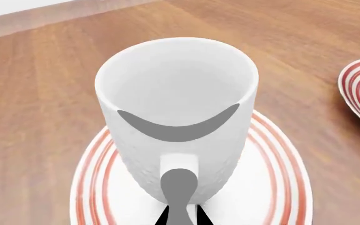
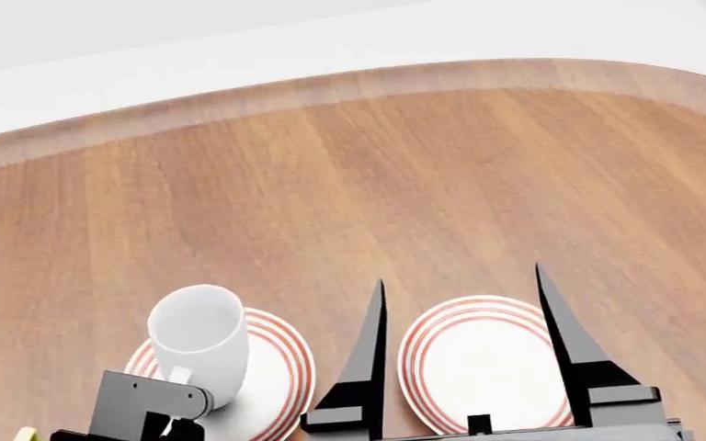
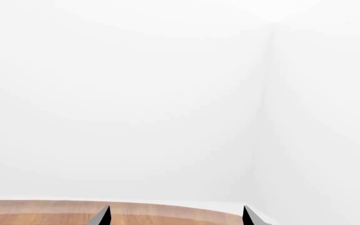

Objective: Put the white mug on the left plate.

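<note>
Head view shows the left gripper (image 2: 163, 424) grasping the tall white glossy mug (image 2: 199, 342) by its handle over the ring-rimmed left plate (image 2: 277, 363); the right gripper (image 2: 461, 354) is open; a tilted release may tip the mug.

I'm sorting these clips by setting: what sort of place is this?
Probably a bare simulated dining tabletop: a wooden table, two red-ringed plates, the left plate under the white mug, plain white walls.

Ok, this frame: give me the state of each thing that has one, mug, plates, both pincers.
white mug: upright over the left plate, handle toward the robot; base contact not clear.
left plate: flat on the table, under the mug.
right plate: flat on the table, nothing on it.
left pincer: at the mug's handle; open or shut cannot be told.
right pincer: open, empty, above the right plate.
</note>
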You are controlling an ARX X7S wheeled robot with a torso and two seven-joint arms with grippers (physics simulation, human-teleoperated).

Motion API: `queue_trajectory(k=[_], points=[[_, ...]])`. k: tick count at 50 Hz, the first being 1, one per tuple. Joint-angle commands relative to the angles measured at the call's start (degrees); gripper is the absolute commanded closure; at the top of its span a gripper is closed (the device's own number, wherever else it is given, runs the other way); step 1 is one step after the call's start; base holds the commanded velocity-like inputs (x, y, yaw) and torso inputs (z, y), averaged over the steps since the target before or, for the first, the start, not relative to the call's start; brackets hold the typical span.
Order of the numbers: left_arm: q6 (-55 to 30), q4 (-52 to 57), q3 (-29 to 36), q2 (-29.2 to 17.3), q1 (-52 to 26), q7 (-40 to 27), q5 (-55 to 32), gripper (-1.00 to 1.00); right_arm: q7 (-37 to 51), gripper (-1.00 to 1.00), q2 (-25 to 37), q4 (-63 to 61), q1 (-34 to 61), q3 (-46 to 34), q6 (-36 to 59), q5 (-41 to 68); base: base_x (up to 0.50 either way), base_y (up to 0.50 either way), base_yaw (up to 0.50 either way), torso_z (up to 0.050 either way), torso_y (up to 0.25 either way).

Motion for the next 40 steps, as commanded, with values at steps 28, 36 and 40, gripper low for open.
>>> queue_trajectory(k=[28,36,40], points=[[0.5,-2.4,1.6,0.0,-0.6,0.3,-1.2,-1.00,0.5,-1.00,0.5,0.6,0.1,-0.3,-0.6,0.5,0.00,0.00,0.00,0.000,0.000],[-1.0,0.4,2.0,-0.6,0.6,-0.1,-1.6,-1.00,0.6,-1.00,0.6,0.4,0.2,-0.4,-0.5,0.6,0.00,0.00,0.00,0.000,0.000],[-3.1,4.6,2.1,-1.5,1.9,-0.5,-2.2,-1.00,0.7,-1.00,0.6,0.3,0.3,-0.5,-0.4,0.6,0.00,0.00,0.00,0.000,0.000]])
